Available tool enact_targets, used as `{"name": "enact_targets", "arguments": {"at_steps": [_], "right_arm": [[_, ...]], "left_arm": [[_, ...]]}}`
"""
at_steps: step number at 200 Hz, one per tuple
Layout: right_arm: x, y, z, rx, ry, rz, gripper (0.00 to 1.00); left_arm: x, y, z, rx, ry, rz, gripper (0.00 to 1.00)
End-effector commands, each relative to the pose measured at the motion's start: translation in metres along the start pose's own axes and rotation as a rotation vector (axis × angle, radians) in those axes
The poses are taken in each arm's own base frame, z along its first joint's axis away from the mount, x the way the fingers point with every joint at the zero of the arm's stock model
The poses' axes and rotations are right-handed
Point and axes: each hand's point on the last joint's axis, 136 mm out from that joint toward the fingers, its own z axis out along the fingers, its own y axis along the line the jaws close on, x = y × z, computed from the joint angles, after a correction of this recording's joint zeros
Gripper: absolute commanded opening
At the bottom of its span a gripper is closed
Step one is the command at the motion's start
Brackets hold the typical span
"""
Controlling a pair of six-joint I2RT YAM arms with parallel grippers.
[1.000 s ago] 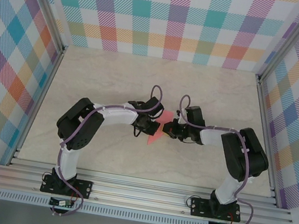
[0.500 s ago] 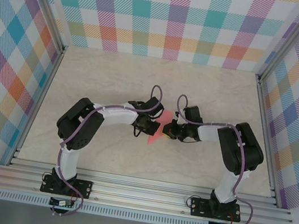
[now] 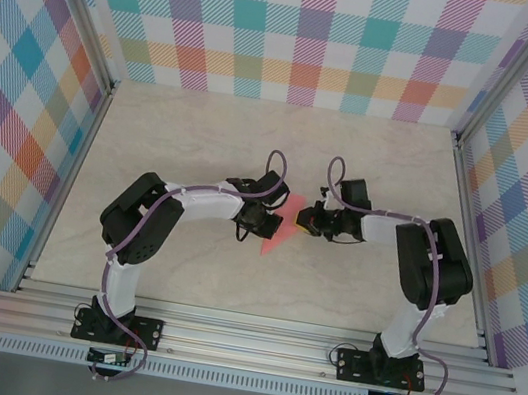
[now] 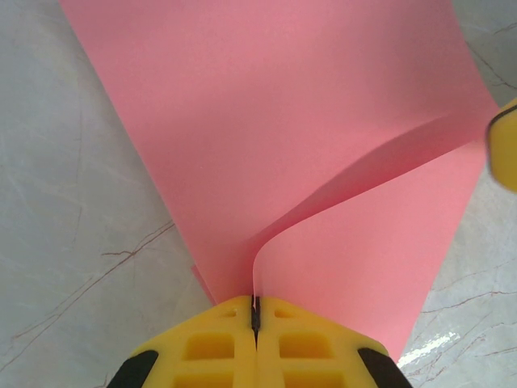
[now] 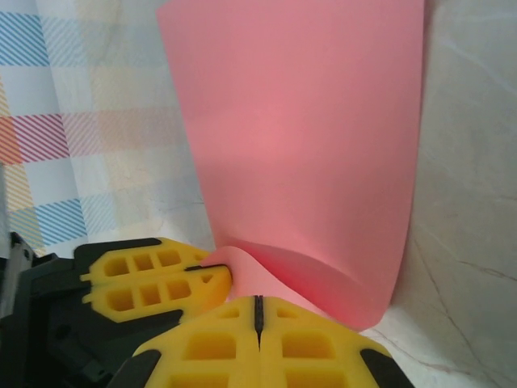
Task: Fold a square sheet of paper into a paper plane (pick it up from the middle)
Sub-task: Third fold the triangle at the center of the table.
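The square sheet of paper (image 3: 275, 238), salmon pink, lies on the table's middle between both arms. It is bent, with one flap curling over another (image 4: 283, 121), and it narrows toward my left gripper (image 4: 255, 305). That gripper is shut on the paper's thin edge and also shows from the right wrist (image 5: 218, 275). My right gripper (image 5: 258, 303) is shut, its tips against the lower curl of the sheet (image 5: 307, 145), and no paper shows in its slit. One right fingertip (image 4: 505, 145) touches the paper's right edge. The two grippers (image 3: 265, 221) (image 3: 307, 220) nearly meet. The paper plane is not finished yet.
Pale marbled tabletop (image 3: 203, 137) lies all around the arms. Plaid walls (image 3: 312, 33) close the back and both sides. Aluminium rails (image 3: 250, 342) run along the near edge by the arm bases.
My right gripper has shifted slightly back and to the right, and its arm has turned. The left arm and the paper have hardly moved.
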Motion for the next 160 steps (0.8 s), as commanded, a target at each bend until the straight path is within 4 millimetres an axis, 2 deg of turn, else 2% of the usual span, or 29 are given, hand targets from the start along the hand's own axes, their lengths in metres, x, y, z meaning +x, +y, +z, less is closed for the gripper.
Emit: {"name": "enact_targets", "arguments": {"at_steps": [1, 43, 67, 90, 124, 141, 160], "right_arm": [[0.004, -0.001, 0.006, -0.008, 0.038, -0.033, 0.00], [0.006, -0.030, 0.011, 0.103, 0.036, -0.022, 0.00], [0.005, -0.040, 0.010, 0.164, 0.040, 0.000, 0.00], [0.002, -0.030, 0.002, 0.166, 0.025, -0.019, 0.00], [-0.006, -0.004, -0.006, 0.089, 0.016, -0.058, 0.00], [-0.007, -0.005, -0.003, 0.084, 0.024, -0.053, 0.00], [-0.006, -0.017, 0.004, 0.104, 0.032, -0.031, 0.00]], "left_arm": [[0.025, 0.013, 0.015, -0.032, 0.102, -0.013, 0.00], [0.027, 0.014, 0.016, -0.033, 0.109, -0.010, 0.00], [0.029, 0.014, 0.016, -0.034, 0.110, -0.009, 0.00], [0.029, 0.014, 0.017, -0.034, 0.112, -0.010, 0.00], [0.030, 0.015, 0.016, -0.033, 0.112, -0.010, 0.00], [0.030, 0.015, 0.016, -0.033, 0.112, -0.010, 0.00], [0.029, 0.014, 0.016, -0.033, 0.111, -0.010, 0.00]]}}
